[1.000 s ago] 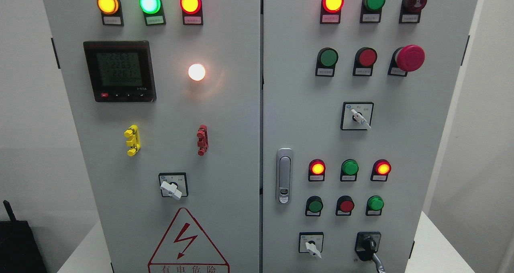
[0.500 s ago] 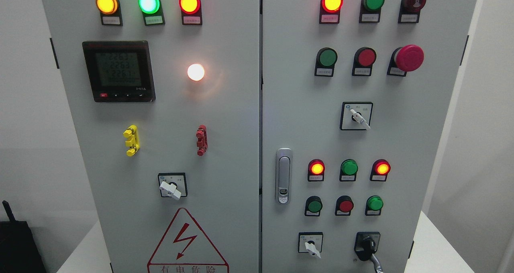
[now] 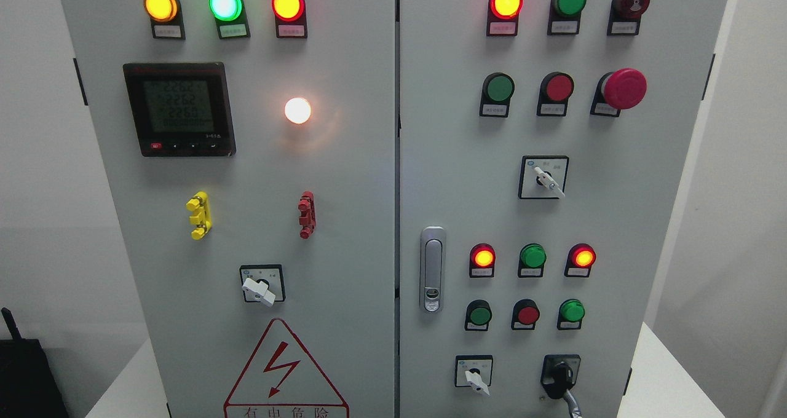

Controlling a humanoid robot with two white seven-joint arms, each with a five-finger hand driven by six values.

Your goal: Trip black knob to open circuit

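Neither robot hand in head view; finger state cannot be told. Black rotary knob (image 3: 560,375) sits lower right on grey metal cabinet door (image 3: 615,221). Likely rigid, stiff detent, smooth plastic; pinch across its raised rib.

The black knob (image 3: 561,375) sits at the cabinet's (image 3: 344,160) lower right, right of a white switch (image 3: 474,378).

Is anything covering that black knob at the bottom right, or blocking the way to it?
Nothing visible covers the black knob; it sits exposed on the cabinet door, with a cable hanging just below. Neither robot hand is in view.
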